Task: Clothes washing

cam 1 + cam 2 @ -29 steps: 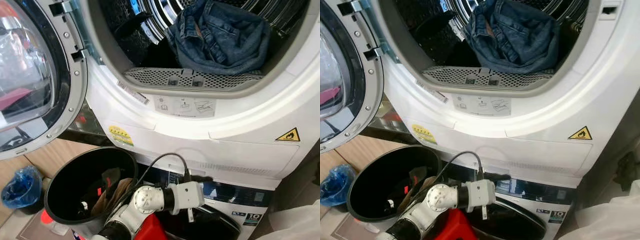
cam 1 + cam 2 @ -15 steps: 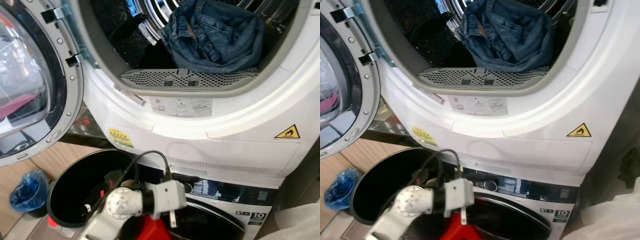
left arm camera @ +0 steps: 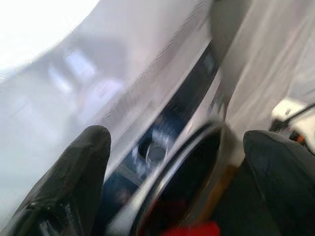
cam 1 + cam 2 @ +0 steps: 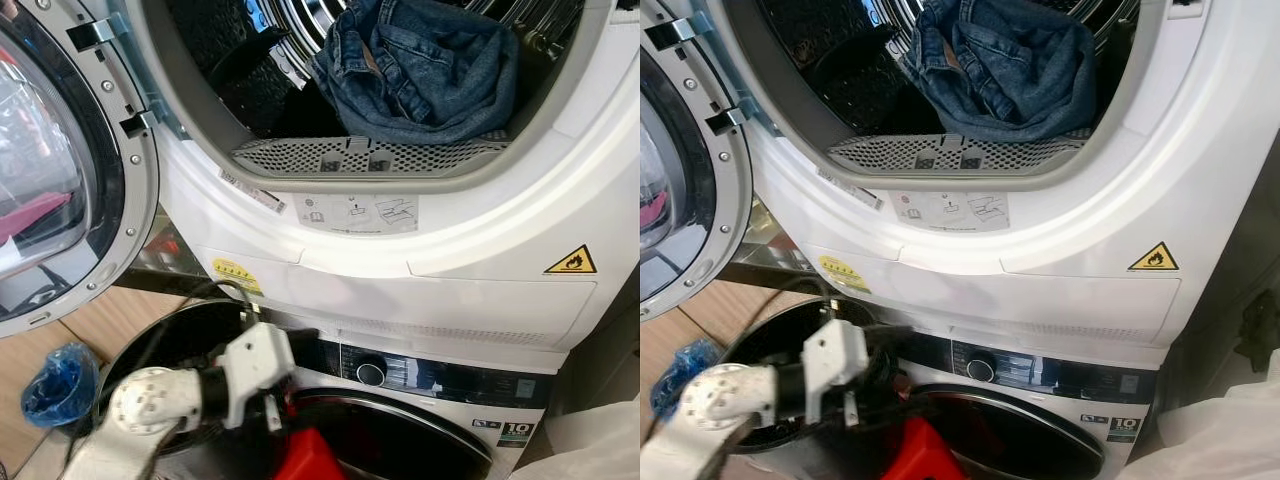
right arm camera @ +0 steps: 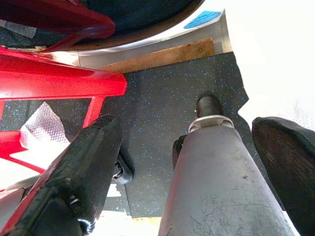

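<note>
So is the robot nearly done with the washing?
Partly. The blue denim jeans already lie in the open upper drum. The left gripper, open and empty, is down by the round black basket, which has clothes left in it. The right gripper hangs open.

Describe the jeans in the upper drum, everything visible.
The jeans are blue denim, crumpled into a loose heap with seams, a waistband and folds showing. They lie inside the open upper drum, at its front right, resting on the drum floor just behind the perforated grey lint filter. A dark garment lies beside them to the left. No gripper touches them.
</note>
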Robot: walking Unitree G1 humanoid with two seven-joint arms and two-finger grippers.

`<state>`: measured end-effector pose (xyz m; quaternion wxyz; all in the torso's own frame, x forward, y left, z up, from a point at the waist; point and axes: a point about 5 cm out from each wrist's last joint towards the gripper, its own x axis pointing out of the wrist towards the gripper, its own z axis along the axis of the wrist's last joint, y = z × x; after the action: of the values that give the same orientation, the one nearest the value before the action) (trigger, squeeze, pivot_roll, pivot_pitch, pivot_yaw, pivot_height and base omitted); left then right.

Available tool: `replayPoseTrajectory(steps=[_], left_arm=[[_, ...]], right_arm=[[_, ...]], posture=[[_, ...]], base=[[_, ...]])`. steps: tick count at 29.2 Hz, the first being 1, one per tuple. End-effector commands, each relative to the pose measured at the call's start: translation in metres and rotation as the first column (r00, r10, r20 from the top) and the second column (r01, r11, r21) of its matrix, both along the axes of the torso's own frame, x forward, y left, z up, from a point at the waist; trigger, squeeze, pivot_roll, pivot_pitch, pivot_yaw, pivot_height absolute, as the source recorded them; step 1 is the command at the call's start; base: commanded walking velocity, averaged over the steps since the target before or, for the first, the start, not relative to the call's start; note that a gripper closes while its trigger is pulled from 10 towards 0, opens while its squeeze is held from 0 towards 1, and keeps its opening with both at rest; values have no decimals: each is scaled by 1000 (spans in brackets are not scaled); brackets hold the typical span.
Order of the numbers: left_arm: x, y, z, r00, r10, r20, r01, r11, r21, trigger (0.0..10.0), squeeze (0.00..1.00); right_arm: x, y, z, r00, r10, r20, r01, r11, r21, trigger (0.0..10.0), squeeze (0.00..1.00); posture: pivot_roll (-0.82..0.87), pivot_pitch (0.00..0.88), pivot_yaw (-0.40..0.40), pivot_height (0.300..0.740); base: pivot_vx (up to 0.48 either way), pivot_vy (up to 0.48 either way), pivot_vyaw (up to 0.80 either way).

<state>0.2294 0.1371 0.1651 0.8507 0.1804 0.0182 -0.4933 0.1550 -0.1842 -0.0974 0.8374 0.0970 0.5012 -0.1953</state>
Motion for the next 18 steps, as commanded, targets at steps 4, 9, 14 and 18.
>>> replayPoseTrajectory(steps=[4,9,14,18], left_arm=[[13,50,-17,933,352,-77,-347,935,65,10000,0],[23,83,-31,836,543,-80,-534,838,108,10000,0],[28,104,-50,728,654,-205,-648,755,106,10000,0],[32,120,-68,613,737,-285,-744,660,107,10000,0]], right_arm=[[-11,10,-5,999,17,-49,-16,1000,23,10000,0],[-10,10,-5,998,37,-48,-36,999,19,10000,0],[-7,10,-4,998,36,-43,-35,999,18,10000,0],[-7,11,-4,998,49,-44,-48,999,19,10000,0]], posture=[[11,63,216,740],[13,66,208,740],[4,59,207,740],[1,51,200,740]], base=[[0,0,0],[0,0,0],[0,0,0],[0,0,0]])
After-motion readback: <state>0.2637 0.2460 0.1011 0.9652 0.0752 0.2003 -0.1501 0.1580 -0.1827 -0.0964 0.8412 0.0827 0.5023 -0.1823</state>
